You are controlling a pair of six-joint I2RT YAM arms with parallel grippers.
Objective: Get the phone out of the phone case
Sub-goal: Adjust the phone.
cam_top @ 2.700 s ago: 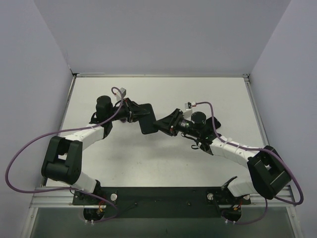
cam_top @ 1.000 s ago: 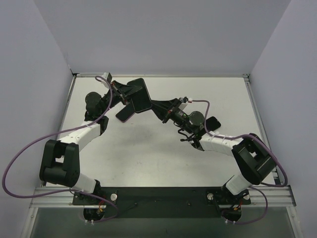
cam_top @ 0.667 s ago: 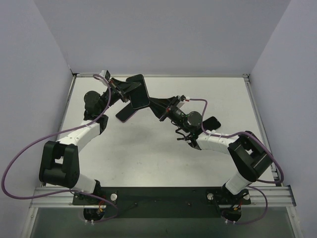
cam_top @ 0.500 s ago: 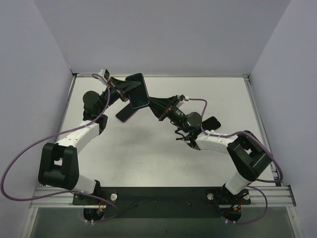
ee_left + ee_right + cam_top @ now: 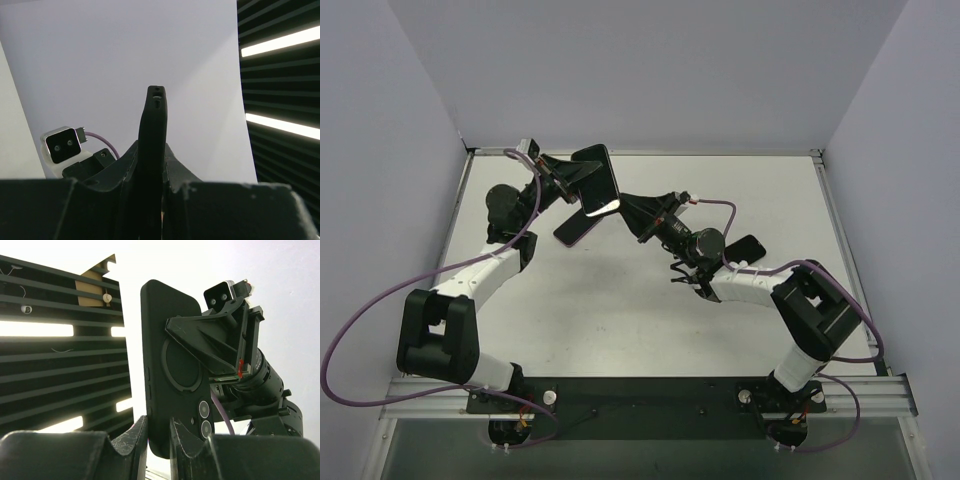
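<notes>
A black phone case (image 5: 597, 180) with the phone in it hangs in the air over the back left of the table, its glossy face catching light in the top view. My left gripper (image 5: 582, 182) is shut on the case from the left. My right gripper (image 5: 626, 208) is shut on its lower right corner. In the right wrist view the case's back (image 5: 170, 365) shows a round ring, with the phone's two lenses (image 5: 204, 410) in the cutout and my right gripper (image 5: 159, 432) pinching the bottom edge. In the left wrist view the case (image 5: 152, 130) stands edge-on in my left gripper (image 5: 152, 172).
The white table (image 5: 650, 300) is walled by pale panels at the back and both sides. A dark flat object lies under the raised case, and another dark patch (image 5: 750, 245) lies beside the right arm. A black rail (image 5: 640, 393) carries both arm bases.
Both arms have carried the case up off the table's middle toward the back left. Over the last second it only crept a little further and tilted slightly. Both grips are unchanged.
</notes>
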